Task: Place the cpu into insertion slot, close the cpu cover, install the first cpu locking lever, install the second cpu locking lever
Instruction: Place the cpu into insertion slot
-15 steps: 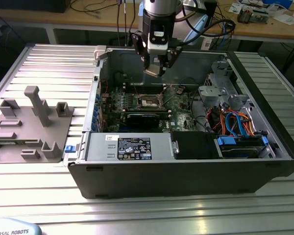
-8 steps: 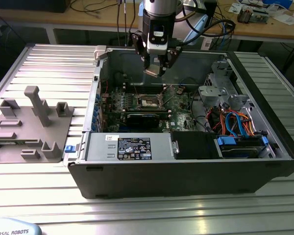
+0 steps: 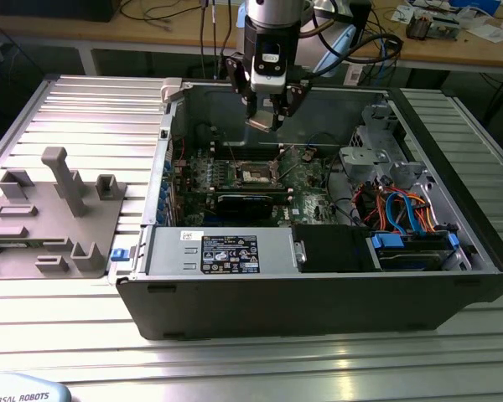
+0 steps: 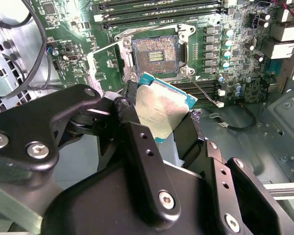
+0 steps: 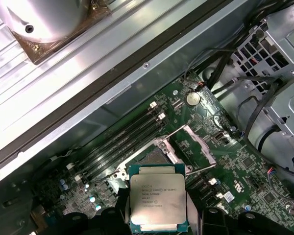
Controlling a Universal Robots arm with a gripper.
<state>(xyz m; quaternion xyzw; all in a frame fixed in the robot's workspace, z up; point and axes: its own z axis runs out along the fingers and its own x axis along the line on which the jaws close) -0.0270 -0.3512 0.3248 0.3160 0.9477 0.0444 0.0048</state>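
The black two-fingered gripper [image 4: 161,125] is clamping the small square cpu with the silvery-grey metal top [image 4: 162,105] by two opposite edges, holding it above the dark, metal-rimmed square insertion slot [image 4: 154,55]. The thin silvery cpu cover frame [image 5: 201,142] is standing open. If the chip comes down off-centre or rotated, a corner is likely to catch the rim and damage the socket contacts.

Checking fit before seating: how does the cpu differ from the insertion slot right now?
The cpu has a silvery-grey metal top; the insertion slot is dark with a metal rim. The cpu is clamped in the gripper above the green motherboard; the insertion slot sits empty on it. Both are square.
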